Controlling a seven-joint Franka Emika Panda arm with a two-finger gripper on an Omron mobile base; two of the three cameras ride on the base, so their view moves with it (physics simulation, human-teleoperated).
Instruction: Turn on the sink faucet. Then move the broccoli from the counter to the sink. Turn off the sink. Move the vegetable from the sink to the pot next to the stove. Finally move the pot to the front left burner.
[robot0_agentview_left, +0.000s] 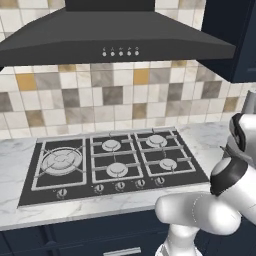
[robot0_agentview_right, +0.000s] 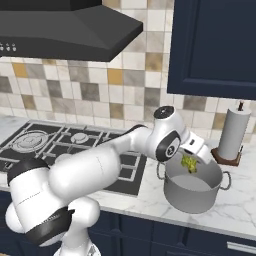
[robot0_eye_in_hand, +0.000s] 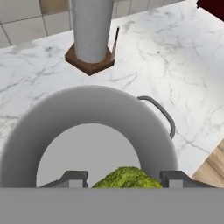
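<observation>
The round silver-grey pot (robot0_agentview_right: 192, 192) stands on the white marble counter (robot0_agentview_right: 235, 200) just right of the stove (robot0_agentview_right: 60, 142). My gripper (robot0_agentview_right: 190, 160) hangs over the pot's open mouth, shut on the green broccoli (robot0_agentview_right: 189, 163). In the hand view the broccoli (robot0_eye_in_hand: 127, 178) sits between the two fingertips (robot0_eye_in_hand: 74, 177) of the gripper (robot0_eye_in_hand: 124, 179), above the pot's bare grey inside (robot0_eye_in_hand: 87, 109). The large front left burner (robot0_agentview_left: 61, 161) is bare. The sink and its faucet are out of view.
A paper towel roll on a brown base (robot0_agentview_right: 234, 132) stands behind the pot near the tiled wall. A black range hood (robot0_agentview_left: 115, 37) overhangs the stove (robot0_agentview_left: 115, 160). A dark blue wall cabinet (robot0_agentview_right: 215, 45) hangs above the pot.
</observation>
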